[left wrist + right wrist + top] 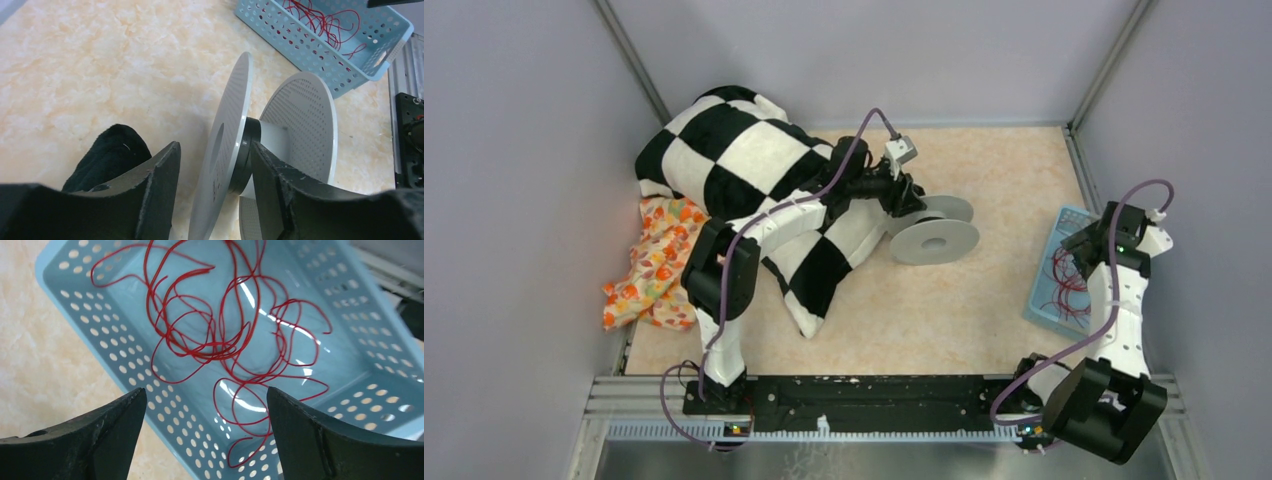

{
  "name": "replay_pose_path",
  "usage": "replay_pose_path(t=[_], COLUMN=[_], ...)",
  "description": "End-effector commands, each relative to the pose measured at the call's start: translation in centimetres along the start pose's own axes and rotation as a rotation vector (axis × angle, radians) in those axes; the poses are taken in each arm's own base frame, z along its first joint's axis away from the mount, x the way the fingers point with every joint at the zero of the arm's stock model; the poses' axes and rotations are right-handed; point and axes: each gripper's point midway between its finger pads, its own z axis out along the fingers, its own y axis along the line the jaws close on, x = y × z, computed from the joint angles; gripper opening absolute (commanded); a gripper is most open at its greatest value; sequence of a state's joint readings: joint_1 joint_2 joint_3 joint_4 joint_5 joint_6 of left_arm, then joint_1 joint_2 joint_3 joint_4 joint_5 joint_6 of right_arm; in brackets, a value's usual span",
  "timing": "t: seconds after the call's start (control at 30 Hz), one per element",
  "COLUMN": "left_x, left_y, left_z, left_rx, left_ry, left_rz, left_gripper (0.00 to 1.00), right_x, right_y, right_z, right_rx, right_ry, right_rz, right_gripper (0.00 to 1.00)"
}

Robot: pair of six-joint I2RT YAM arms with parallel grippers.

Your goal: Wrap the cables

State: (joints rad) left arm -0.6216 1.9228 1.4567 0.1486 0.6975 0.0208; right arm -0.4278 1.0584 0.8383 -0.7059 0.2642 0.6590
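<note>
The thin red curly cables [225,340] lie tangled in the light-blue perforated plastic basket [95,335] at the right edge of the bench [100,75], with your right fingers [100,440] spread empty above them. Pinch one strand and the whole knot may lift and snag the walls. Your left fingers [155,185], spread, straddle the far disc of the grey perforated spool [305,115]; closing could tip it. Bare bench lies between spool and basket.
</note>
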Motion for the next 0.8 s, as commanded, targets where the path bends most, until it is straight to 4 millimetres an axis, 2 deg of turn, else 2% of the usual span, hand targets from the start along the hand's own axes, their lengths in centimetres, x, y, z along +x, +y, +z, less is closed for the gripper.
replay_pose_path(t=[0.0,0.13,0.2,0.3,0.47,0.63,0.77], left_x=[-7.6,-10.5,-11.9,-13.9,-17.3,-19.0,-19.7], left_y=[-0.3,0.3,0.7,0.9,0.0,-1.7,-2.4], left_z=[-2.3,-3.6,-4.0,-5.0,-8.2,-10.5,-11.7], left_rx=[-0.066,-0.124,-0.158,-0.196,-0.223,-0.212,-0.231], left_ry=[-0.136,-0.175,-0.182,-0.190,-0.272,-0.306,-0.322], left_rz=[0.120,0.130,0.113,0.057,-0.181,-0.215,-0.231], left_gripper=[0.63,0.67,0.68,0.68,0.78,0.79,0.78], right_x=[-4.2,-4.3,-3.5,-1.9,0.0,2.1,2.4], right_y=[-1.6,-1.9,-1.7,-1.3,-1.6,-1.2,-0.4], right_z=[-2.6,-2.0,-1.2,0.0,1.5,3.4,4.3], right_rx=[0.071,0.067,0.060,0.027,0.025,0.010,-0.016], right_ry=[-0.186,-0.219,-0.183,-0.129,-0.088,-0.004,0.011], right_rz=[0.039,-0.017,-0.058,-0.081,-0.086,-0.102,-0.085], right_gripper=[0.90,0.88,0.85,0.85,0.81,0.74,0.67])
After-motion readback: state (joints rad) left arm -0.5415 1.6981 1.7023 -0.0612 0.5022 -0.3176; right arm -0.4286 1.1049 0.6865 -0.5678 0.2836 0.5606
